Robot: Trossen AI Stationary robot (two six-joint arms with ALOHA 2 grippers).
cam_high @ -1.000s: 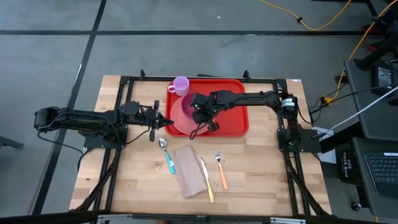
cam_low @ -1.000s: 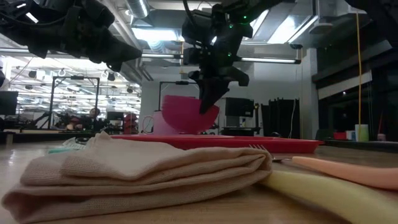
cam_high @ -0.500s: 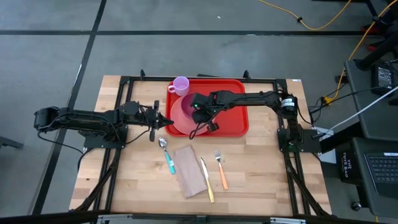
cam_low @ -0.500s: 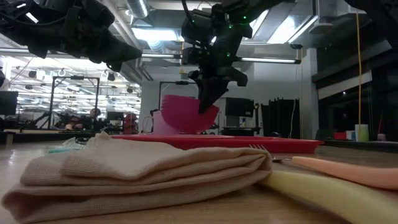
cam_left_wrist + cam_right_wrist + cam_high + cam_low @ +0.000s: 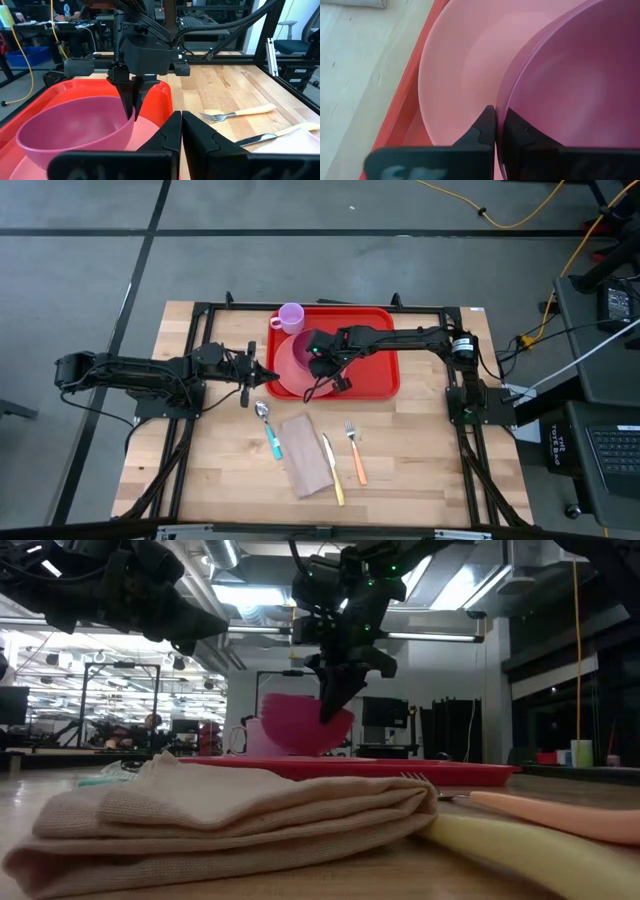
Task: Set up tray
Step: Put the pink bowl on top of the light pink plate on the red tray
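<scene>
The red tray (image 5: pixel 372 372) lies at the table's far middle. A pink plate (image 5: pixel 284 383) sits on its near left corner, and a purple cup (image 5: pixel 291 317) stands at its far left corner. My right gripper (image 5: pixel 318 358) is shut on a magenta bowl (image 5: pixel 75 125) above the plate. The bowl is tilted; whether its base touches the plate is hidden. My left gripper (image 5: pixel 270 375) hovers shut just off the tray's left edge, pointing level at the bowl. My right gripper pinches the bowl's rim (image 5: pixel 501 107), one finger (image 5: pixel 484 126) outside the wall and the other (image 5: pixel 520 134) inside. The fingers come from above, slanting down. The bowl hangs tilted over the pink plate (image 5: pixel 455 65).
On the bare wood near the tray lie a spoon (image 5: pixel 268 425), a folded beige napkin (image 5: pixel 305 455), a yellow-handled knife (image 5: pixel 333 470) and an orange-handled fork (image 5: pixel 354 450). A black frame runs round the table's edges. The right half of the tray is bare.
</scene>
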